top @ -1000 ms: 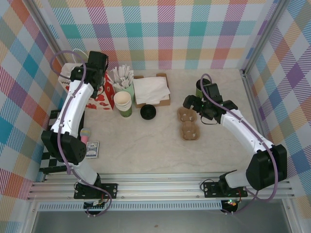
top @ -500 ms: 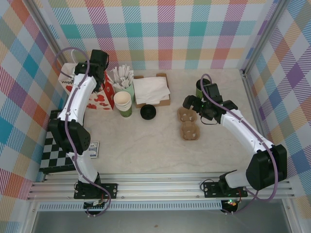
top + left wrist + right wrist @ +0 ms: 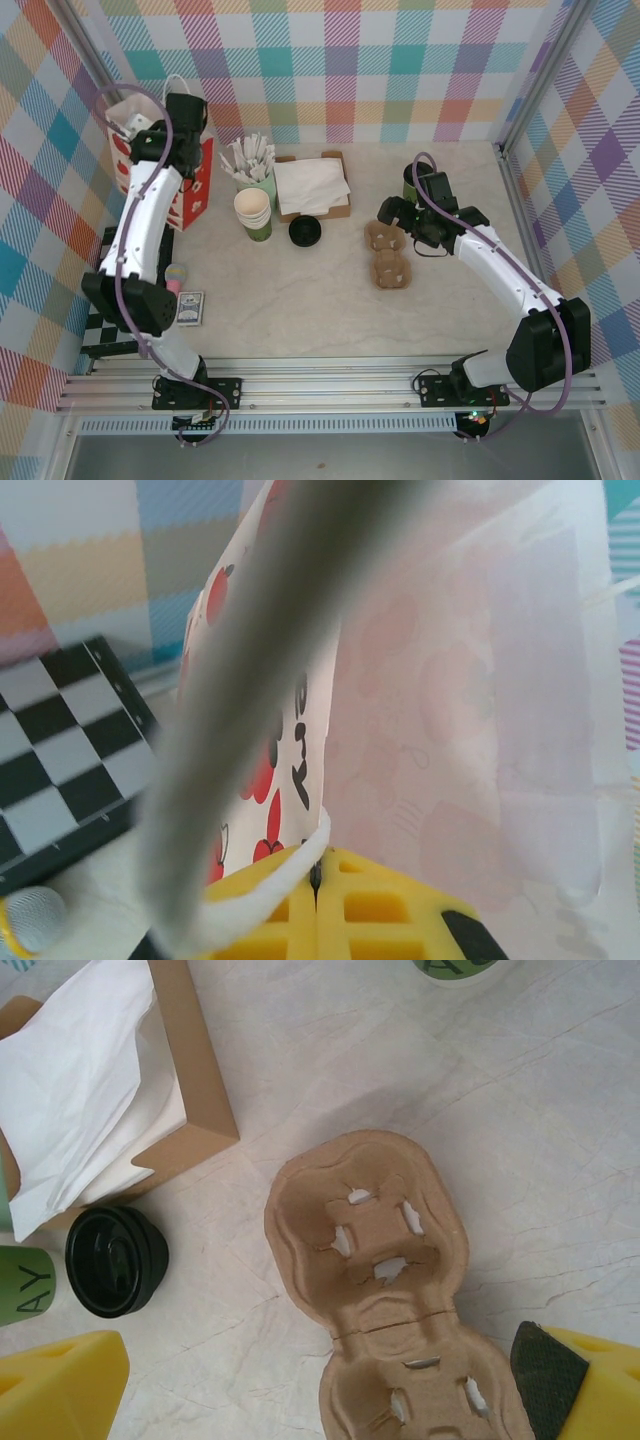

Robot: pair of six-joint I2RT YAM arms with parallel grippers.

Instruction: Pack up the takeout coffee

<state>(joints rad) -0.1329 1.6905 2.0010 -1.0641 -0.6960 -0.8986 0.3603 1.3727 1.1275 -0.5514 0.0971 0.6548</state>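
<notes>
A green paper cup (image 3: 408, 184), the takeout coffee as far as I can tell, stands just behind my right gripper (image 3: 400, 214); its base shows in the right wrist view (image 3: 455, 968) and its black top shows in the top view. A round black lid (image 3: 305, 232) (image 3: 115, 1260) lies apart on the table. My right gripper (image 3: 320, 1390) is open above the brown pulp cup carrier (image 3: 387, 254) (image 3: 370, 1240), holding nothing. At the far left my left gripper (image 3: 185, 115) (image 3: 318, 865) is shut on the white cord handle (image 3: 262, 900) of the red-and-white cherry bag (image 3: 160, 170) (image 3: 260, 730), which stands upright.
A stack of lidless cream-rimmed green cups (image 3: 254, 213) and a holder of stir sticks (image 3: 250, 160) stand beside a brown napkin box (image 3: 312, 186) (image 3: 180, 1060). A chessboard (image 3: 103, 305), a small card box (image 3: 190, 308) and a pink-handled microphone (image 3: 175, 276) lie at the near left.
My left gripper has shut on the bag's handle and pulled it left and up; the bag now stands upright nearer the left wall. The right arm has not moved.
</notes>
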